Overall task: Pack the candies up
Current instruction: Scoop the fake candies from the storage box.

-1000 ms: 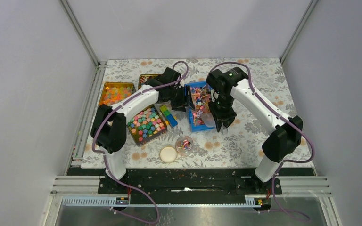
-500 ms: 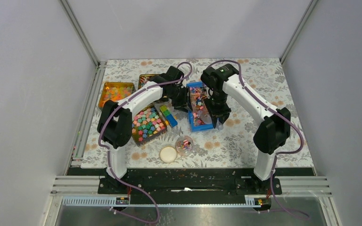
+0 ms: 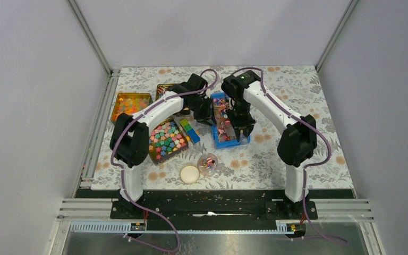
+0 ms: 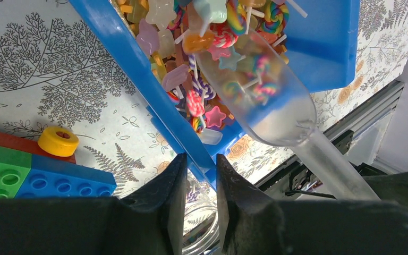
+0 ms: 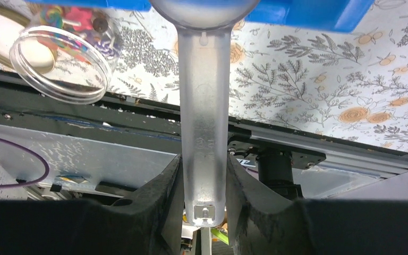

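The candies (image 4: 202, 101) are small mixed-colour sweets heaped in a blue bin (image 4: 127, 58); the top view shows the candies (image 3: 223, 118) mid-table in that blue bin (image 3: 243, 140). A clear plastic scoop (image 4: 276, 106) is held bowl-down among them with a few sweets inside. My right gripper (image 5: 204, 159) is shut on the scoop's handle (image 5: 204, 106) and hangs over the bin's near end. My left gripper (image 4: 201, 159) straddles the bin's left wall, its jaws pressed close on both sides of it.
A small clear jar (image 3: 208, 162) holding a few sweets stands in front of the bin, its cream lid (image 3: 189, 173) beside it. To the left are toy bricks (image 3: 190, 130), a tray of coloured star-shaped pieces and a tin of orange balls (image 3: 131, 103).
My right arm moved slightly left and lowered the scoop a little at the blue bin. My left jaws narrowed onto the bin's wall.
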`<action>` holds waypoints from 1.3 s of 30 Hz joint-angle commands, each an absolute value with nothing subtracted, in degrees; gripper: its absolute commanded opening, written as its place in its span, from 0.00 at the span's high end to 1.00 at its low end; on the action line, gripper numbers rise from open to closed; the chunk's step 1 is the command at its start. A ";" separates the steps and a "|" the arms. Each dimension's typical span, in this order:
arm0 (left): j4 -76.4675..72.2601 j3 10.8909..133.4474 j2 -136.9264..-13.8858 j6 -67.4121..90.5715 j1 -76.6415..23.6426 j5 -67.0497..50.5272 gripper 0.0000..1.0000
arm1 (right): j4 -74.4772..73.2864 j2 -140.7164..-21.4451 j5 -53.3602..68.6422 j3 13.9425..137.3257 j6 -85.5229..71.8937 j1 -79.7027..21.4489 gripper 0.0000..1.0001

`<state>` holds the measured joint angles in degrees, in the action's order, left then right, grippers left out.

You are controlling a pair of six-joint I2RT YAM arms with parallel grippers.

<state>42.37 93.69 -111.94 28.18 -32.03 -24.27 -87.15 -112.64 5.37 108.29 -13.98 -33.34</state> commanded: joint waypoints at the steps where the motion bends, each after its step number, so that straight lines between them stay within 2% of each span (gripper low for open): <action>1: 44.03 95.28 -111.82 26.63 -31.81 -25.90 0.82 | -93.27 -116.23 3.43 112.61 -14.40 -33.20 1.00; 9: 43.73 94.19 -111.01 26.81 -31.90 -26.76 0.84 | -87.84 -118.83 1.54 115.06 -13.22 -33.16 1.00; 21: 42.79 92.36 -109.86 27.16 -31.90 -27.80 0.84 | -68.58 -112.24 0.31 100.71 -11.09 -33.17 1.00; 30: 42.52 92.35 -109.39 27.11 -31.84 -27.66 0.83 | -65.75 -112.43 0.33 99.48 -10.75 -33.22 1.00; 33: 42.46 92.13 -108.56 26.69 -31.82 -26.89 0.77 | -64.17 -110.80 0.27 97.70 -10.41 -33.18 1.00; 39: 40.78 90.43 -104.56 26.27 -31.57 -23.38 0.50 | -61.13 -107.59 -1.56 93.54 -9.51 -33.22 1.00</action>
<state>42.02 91.59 -110.45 27.24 -31.57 -24.91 -67.09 -110.93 2.15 95.31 -10.59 -33.36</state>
